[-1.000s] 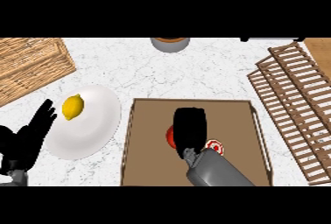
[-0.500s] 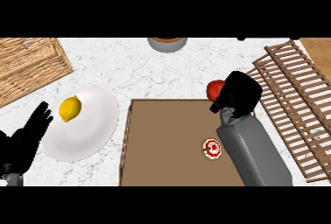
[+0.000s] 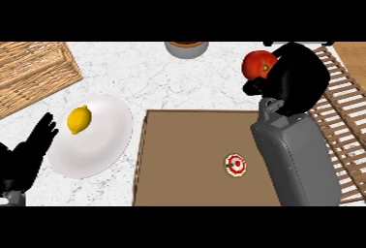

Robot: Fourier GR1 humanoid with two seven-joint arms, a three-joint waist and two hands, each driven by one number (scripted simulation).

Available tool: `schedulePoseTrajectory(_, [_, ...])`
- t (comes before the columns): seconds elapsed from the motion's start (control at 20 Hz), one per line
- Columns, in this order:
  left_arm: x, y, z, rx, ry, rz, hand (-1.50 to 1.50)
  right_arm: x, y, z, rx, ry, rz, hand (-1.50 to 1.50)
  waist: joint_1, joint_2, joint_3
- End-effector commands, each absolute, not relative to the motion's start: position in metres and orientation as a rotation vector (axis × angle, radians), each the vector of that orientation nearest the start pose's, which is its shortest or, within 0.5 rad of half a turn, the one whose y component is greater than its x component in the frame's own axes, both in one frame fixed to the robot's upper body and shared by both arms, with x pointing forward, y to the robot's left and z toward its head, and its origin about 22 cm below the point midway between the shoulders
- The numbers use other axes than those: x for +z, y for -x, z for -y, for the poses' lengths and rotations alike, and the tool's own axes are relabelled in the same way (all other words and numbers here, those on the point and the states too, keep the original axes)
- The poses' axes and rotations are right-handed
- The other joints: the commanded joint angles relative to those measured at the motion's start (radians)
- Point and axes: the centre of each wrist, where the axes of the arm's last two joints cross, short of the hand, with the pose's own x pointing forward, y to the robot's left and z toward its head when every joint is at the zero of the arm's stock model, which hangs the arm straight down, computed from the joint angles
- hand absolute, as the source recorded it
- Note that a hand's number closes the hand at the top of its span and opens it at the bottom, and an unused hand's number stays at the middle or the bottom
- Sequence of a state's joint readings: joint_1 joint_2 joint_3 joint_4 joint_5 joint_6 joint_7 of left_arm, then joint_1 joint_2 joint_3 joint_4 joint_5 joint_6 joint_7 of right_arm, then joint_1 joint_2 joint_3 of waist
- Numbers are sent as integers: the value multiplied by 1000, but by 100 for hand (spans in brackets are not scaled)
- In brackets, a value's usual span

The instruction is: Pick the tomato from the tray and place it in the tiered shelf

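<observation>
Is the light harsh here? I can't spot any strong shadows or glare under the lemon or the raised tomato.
Head view: the light is soft and even, with no glare on the white plate or the counter. The lemon casts no clear shadow. Below the tomato, held by the right hand, no shadow shows either.

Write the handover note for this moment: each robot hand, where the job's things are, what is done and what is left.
Right robot hand: curled round the tomato, held above the counter beside the tiered shelf.
Left robot hand: open, resting at the lower left edge next to the white plate with the lemon.
Tray: the tomato is out of it; a small round red-and-white item lies on it.
Done: pick-up and most of the carry.
Left: bring the tomato onto the shelf and release it.
</observation>
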State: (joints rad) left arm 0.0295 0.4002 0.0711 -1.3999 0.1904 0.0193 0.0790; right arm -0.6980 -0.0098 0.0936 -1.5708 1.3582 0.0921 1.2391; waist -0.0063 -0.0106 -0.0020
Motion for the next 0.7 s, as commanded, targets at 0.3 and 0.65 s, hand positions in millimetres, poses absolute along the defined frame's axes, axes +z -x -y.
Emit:
schedulePoseTrajectory(0.3, [-2,-235,-355,-59,-277,1317,0,273,-289,111,-159,1474,995,150,-1,-6,0])
schedulePoseTrajectory(0.65, [7,-242,-353,-54,-243,1308,0,318,-290,95,-260,1613,986,150,11,0,-1])
